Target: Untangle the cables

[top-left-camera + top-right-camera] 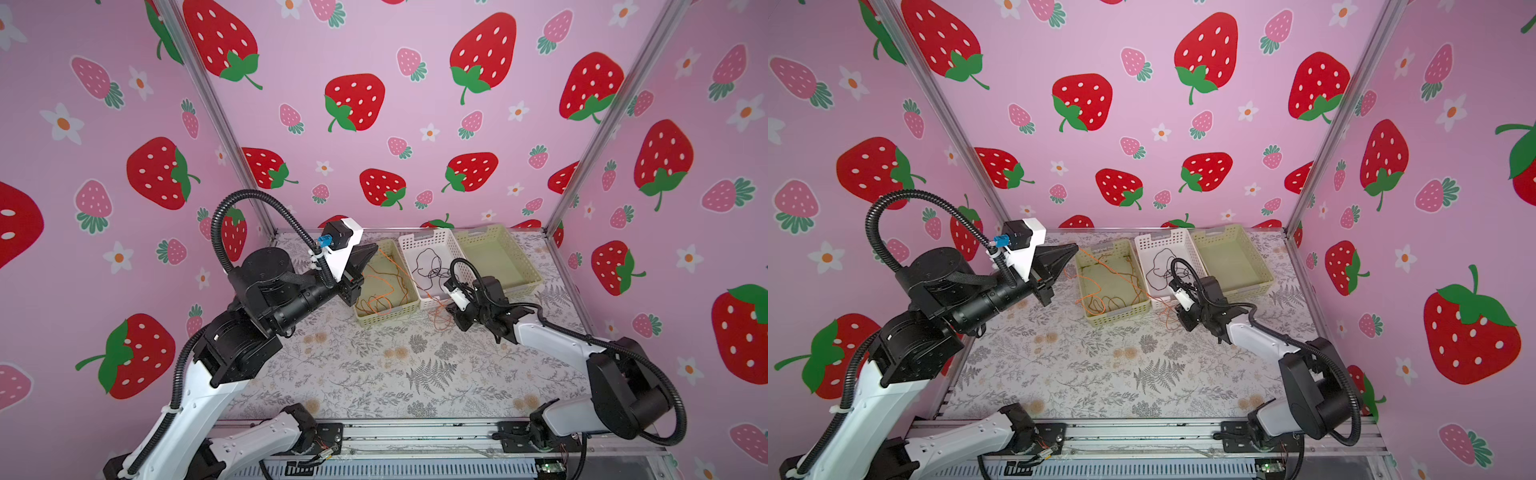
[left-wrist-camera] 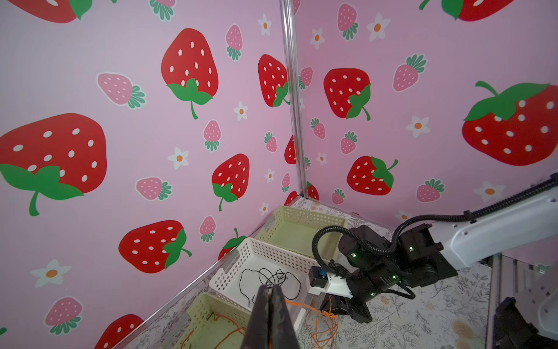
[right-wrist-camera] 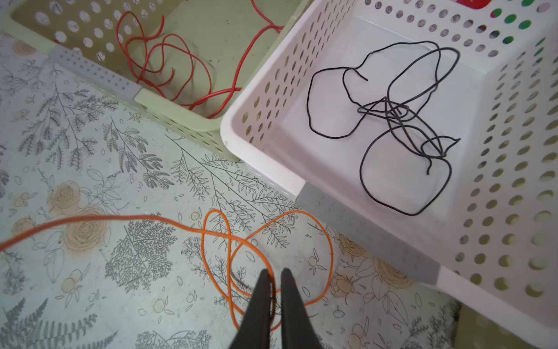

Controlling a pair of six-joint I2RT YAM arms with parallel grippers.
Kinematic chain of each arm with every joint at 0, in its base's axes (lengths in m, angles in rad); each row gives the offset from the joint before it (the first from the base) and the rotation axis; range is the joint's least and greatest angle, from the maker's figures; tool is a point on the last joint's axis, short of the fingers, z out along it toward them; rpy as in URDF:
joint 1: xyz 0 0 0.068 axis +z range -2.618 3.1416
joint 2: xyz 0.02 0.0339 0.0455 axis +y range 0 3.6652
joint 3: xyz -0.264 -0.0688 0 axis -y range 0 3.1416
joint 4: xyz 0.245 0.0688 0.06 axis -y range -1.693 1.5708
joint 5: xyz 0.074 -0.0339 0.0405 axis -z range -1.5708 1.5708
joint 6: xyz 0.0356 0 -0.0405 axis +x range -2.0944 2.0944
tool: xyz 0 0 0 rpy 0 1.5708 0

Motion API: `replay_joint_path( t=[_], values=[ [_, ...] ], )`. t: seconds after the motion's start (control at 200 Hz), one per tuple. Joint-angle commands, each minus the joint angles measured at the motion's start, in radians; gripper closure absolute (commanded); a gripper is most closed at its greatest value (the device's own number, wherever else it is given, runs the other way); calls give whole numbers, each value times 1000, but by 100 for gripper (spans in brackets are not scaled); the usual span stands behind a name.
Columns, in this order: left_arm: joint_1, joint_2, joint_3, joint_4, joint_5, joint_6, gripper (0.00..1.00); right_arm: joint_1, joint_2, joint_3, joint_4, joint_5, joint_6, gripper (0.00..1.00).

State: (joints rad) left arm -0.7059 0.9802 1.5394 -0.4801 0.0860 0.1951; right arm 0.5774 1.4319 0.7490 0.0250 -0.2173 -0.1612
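My left gripper (image 1: 376, 248) (image 2: 270, 287) hangs above the left green basket (image 1: 386, 318), shut on the orange cable (image 1: 440, 318). That cable runs from its tips across the basket down to a loose pile of loops on the table (image 3: 265, 229). Over this pile my right gripper (image 3: 275, 270) stands open by a narrow gap, with one orange strand lying between its fingers. The brownish-orange cable (image 3: 181, 60) (image 1: 1100, 305) lies coiled in the left green basket. The black cable (image 3: 392, 121) (image 1: 432, 266) lies tangled in the white basket (image 3: 271, 169).
Three baskets stand side by side at the back of the flowered table; the right green basket (image 1: 498, 257) holds nothing. The right arm (image 2: 392, 266) reaches in low by the white basket's front corner. Pink strawberry walls close in the back and sides.
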Motion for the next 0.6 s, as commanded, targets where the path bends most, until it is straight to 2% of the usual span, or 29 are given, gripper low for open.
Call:
replay_joint_path(
  t=[0.0, 0.085, 0.225, 0.355, 0.495, 0.59],
  values=[
    [5, 18, 13, 63, 109, -10, 100, -8, -4, -37, -76, -18, -42, 77],
    [4, 54, 20, 57, 179, -29, 100, -6, -30, -62, -30, -91, -50, 64],
    [-1, 88, -5, 118, 223, -66, 100, 1, -72, -79, 22, -113, -43, 52],
    [-9, 105, -3, 149, 225, -72, 100, 13, -98, -77, 29, -109, -50, 51],
    [-16, 106, 11, 160, 200, -73, 100, 14, -78, -75, 13, -52, -40, 51],
    [-19, 108, 18, 163, 182, -70, 100, 17, -80, -72, 14, -101, -21, 50]
  ],
)
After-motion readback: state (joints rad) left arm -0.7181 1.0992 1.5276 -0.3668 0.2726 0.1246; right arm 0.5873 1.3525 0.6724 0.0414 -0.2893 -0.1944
